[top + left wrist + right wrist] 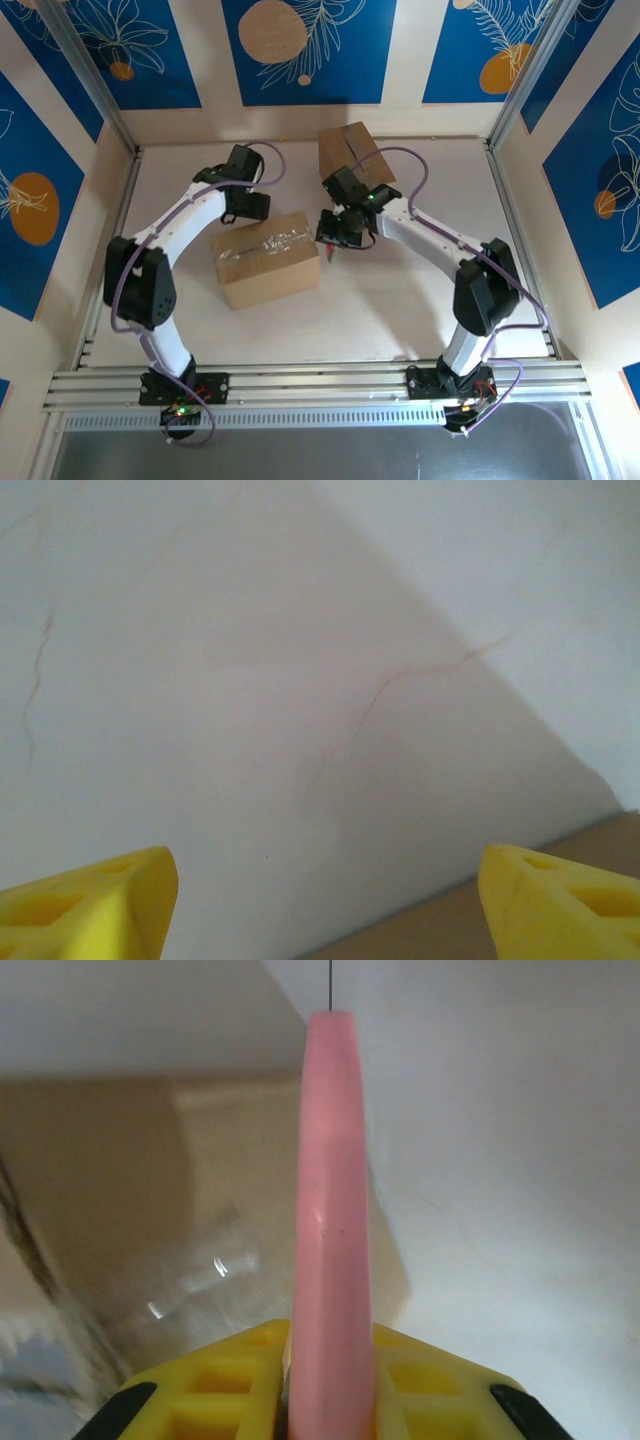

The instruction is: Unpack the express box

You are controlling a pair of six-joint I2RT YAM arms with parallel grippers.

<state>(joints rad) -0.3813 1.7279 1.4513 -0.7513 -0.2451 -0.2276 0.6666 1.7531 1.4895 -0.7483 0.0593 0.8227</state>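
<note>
The express box [265, 262], brown cardboard with clear tape [276, 240] along its top seam, lies in the middle of the table. My right gripper [333, 230] hangs by its right end, shut on a pink box cutter [327, 244]. In the right wrist view the cutter [330, 1210] sticks out between the yellow fingers [440, 1385], its thin blade tip pointing past the box [110, 1170] and its shiny tape [190, 1280]. My left gripper [248, 206] hovers at the box's back left corner. It [325, 905] is open over bare table, with the box edge [570, 865] at the lower right.
A second cardboard box [351, 153] stands at the back of the white table [420, 300], just behind the right wrist. Patterned walls close in the back and both sides. An aluminium rail [320, 385] with the arm bases runs along the near edge.
</note>
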